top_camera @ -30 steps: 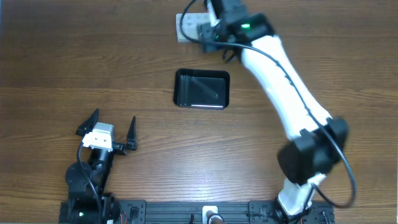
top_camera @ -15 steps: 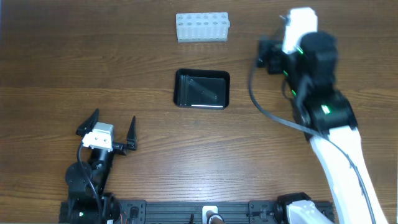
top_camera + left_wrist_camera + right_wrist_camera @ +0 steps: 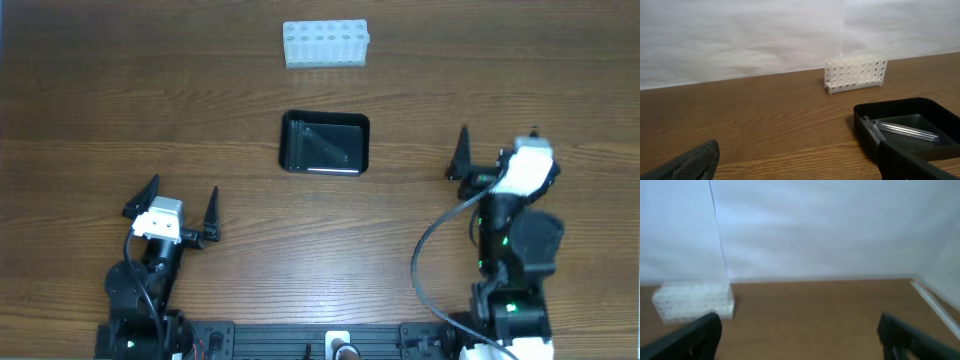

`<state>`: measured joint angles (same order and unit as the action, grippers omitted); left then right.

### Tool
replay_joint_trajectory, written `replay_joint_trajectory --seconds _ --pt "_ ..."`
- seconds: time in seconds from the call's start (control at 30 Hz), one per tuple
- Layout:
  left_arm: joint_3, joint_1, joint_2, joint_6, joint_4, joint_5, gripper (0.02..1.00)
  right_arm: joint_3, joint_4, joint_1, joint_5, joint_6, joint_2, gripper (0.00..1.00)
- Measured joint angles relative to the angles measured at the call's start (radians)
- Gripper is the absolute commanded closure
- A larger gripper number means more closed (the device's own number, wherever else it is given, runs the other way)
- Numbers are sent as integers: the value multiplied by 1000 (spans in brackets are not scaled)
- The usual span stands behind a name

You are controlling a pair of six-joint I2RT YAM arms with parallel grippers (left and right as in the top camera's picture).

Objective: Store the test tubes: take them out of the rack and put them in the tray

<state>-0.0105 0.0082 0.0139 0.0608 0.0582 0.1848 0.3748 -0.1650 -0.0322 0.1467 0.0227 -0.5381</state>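
Upper centre: your white perforated plastic rack (image 3: 326, 44) looks empty; clear test tubes (image 3: 335, 148) lie in the black rectangular tray (image 3: 284, 145) below. Left gripper (image 3: 180, 195) and right gripper (image 3: 498, 140) stand open.

You are at a robotics lab bench. The bare wood-grain bench (image 3: 120, 100) is closed in by plain white screens (image 3: 740, 40) that meet past its far right corner. A white test tube rack (image 3: 325, 44) stands near the far edge, and a black tray (image 3: 284, 145) holding clear tubes (image 3: 902, 129) lies mid-bench. The left arm (image 3: 150, 270) and right arm (image 3: 510, 250) stand on a black rail (image 3: 260, 335) along the near edge, with a loose cable (image 3: 420, 245) looping beside the right arm.
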Motion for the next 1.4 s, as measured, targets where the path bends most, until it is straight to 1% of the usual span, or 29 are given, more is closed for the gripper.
replay_joint_trajectory --seconds 0.1,0.2,0.3,0.43,0.53,0.63,0.87,1.13,1.4 --pt "0 0 0 0 0 0 18 -139 -137 0 22 5 67 9" --pt "0 0 0 0 0 0 18 -230 -228 0 35 11 122 9" --pt "0 0 0 0 0 0 18 -282 -264 2 43 15 170 7" --pt "0 0 0 0 0 0 18 -333 -261 10 48 19 241 7" --pt "0 0 0 0 0 0 18 -354 -207 11 48 20 299 7" --pt "0 0 0 0 0 0 20 -363 -105 11 48 19 366 7" --pt "0 0 0 0 0 0 18 -364 62 12 54 19 505 9" --pt "0 0 0 0 0 0 18 -364 214 12 71 19 522 7" --pt "0 1 0 0 0 0 18 -364 214 12 74 19 523 7"
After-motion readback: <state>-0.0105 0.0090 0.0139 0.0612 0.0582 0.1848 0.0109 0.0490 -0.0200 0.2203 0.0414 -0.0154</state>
